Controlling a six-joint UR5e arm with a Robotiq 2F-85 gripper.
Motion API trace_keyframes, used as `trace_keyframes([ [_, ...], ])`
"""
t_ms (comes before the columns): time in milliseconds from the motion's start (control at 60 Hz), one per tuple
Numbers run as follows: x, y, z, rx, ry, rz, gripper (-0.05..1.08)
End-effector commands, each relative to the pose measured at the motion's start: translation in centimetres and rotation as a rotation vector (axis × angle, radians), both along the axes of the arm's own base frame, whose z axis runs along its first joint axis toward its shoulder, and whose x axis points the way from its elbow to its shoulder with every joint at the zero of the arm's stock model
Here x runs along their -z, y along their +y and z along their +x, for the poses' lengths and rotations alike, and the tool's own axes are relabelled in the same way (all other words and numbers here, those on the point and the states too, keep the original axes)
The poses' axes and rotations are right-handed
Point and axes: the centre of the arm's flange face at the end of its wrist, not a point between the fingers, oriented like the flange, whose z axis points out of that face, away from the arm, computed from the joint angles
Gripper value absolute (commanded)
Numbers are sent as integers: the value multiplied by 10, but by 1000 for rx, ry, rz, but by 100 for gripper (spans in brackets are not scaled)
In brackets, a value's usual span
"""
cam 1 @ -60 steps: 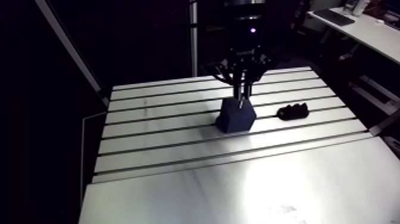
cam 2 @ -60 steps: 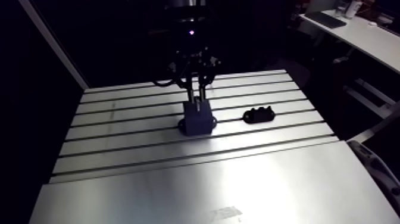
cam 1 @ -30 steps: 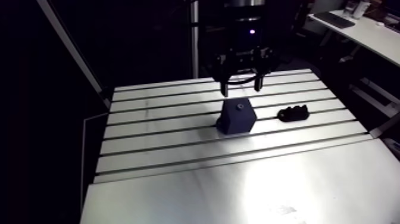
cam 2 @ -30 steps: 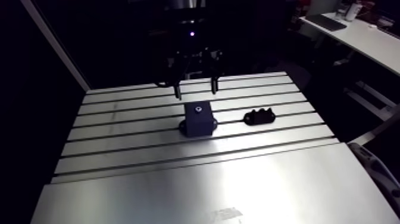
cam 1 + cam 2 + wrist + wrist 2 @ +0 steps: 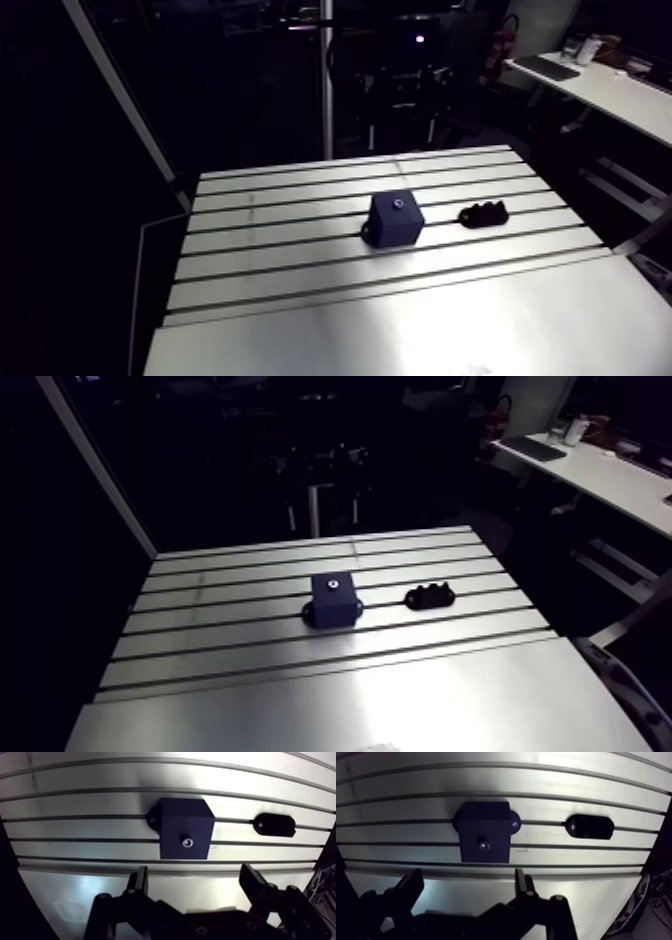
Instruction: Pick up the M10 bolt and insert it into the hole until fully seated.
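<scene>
A dark blue block (image 5: 184,827) stands on the slotted table (image 5: 75,807). The bolt (image 5: 187,843) sits in the hole in the block's top face, and only its small round head shows. In the arm view the same block (image 5: 393,217) carries the bolt head (image 5: 398,203) as a pale dot on top. My gripper (image 5: 195,877) hangs well above the table, short of the block, open with nothing between its fingers (image 5: 141,883).
A small black holder (image 5: 273,825) lies on the table beside the block, seen in the arm view as a holder (image 5: 483,213) to the block's right. A smooth metal plate (image 5: 400,330) covers the near part of the table.
Earlier the gripper was down on the block with its fingers shut on the bolt. It has since opened and risen well clear, leaving the bolt in the hole. The arm view shifted with it.
</scene>
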Motion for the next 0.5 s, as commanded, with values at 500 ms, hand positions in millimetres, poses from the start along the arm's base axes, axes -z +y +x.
trace_keyframes([
  [500, -213, -24, 106, 28, 214, -8, 1],
])
